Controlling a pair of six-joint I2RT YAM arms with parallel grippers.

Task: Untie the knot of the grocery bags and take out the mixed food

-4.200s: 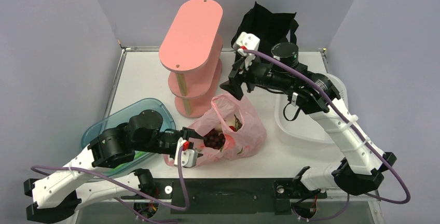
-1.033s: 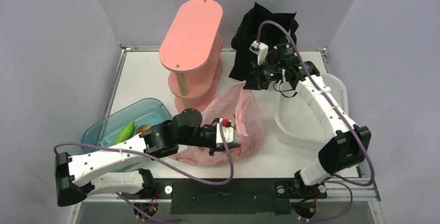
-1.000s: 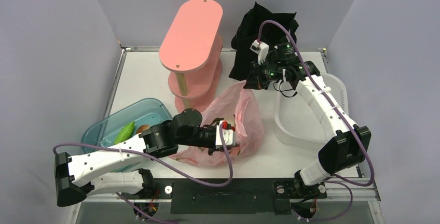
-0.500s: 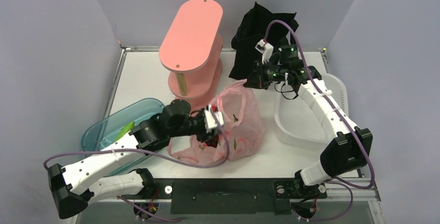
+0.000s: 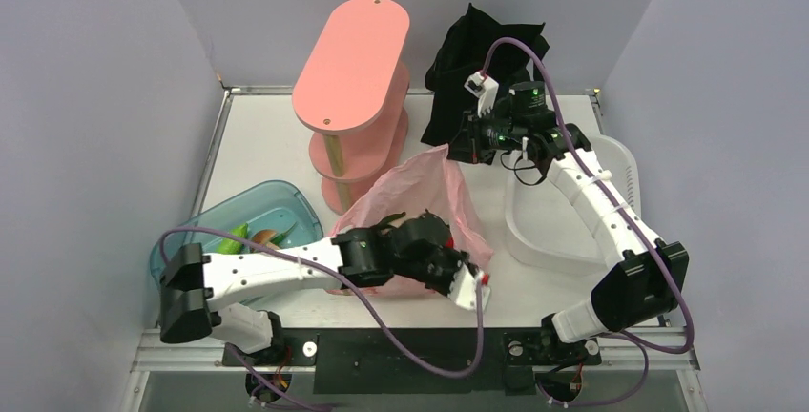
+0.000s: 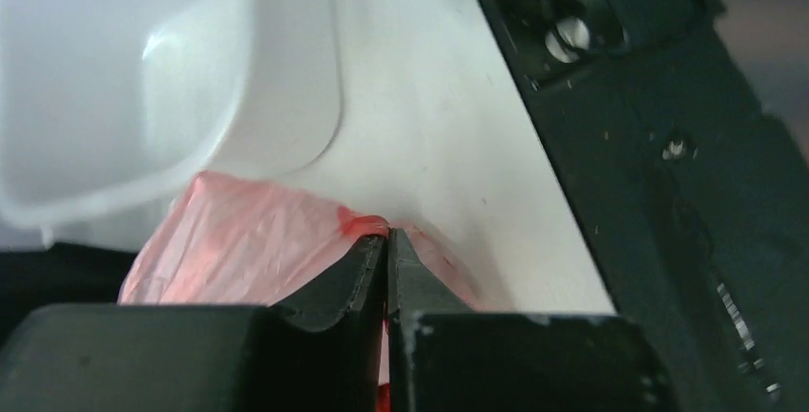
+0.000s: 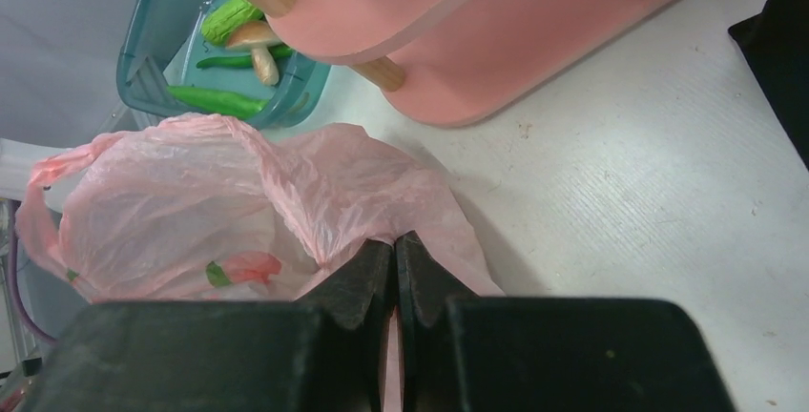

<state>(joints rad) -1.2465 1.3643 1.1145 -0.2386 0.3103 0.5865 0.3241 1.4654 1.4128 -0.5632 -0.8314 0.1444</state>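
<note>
The pink plastic bag (image 5: 420,197) stands mid-table, pulled up into a peak. My right gripper (image 5: 452,153) is shut on its top edge, and the right wrist view shows film pinched at the tips (image 7: 396,240) beside the bag's red print (image 7: 243,269). My left gripper (image 5: 469,269) is well above the table at the bag's near right corner. It is shut on a fold of the pink bag (image 6: 286,240), shown by the left wrist view at the tips (image 6: 386,236). The black tote (image 5: 482,54) slumps at the back. The mixed food is hidden.
A pink tiered shelf (image 5: 351,78) stands left of the bag. A blue bin (image 5: 191,240) at the near left holds a green cucumber (image 7: 231,19) and a mushroom (image 7: 258,42). A white basin (image 5: 622,159) sits under the right arm. The black base rail (image 6: 687,174) lies close to the left gripper.
My left arm swung from the bag's mouth round to its near right corner, opening and shutting again on the film. The right gripper closed, holding the bag's top edge up.
</note>
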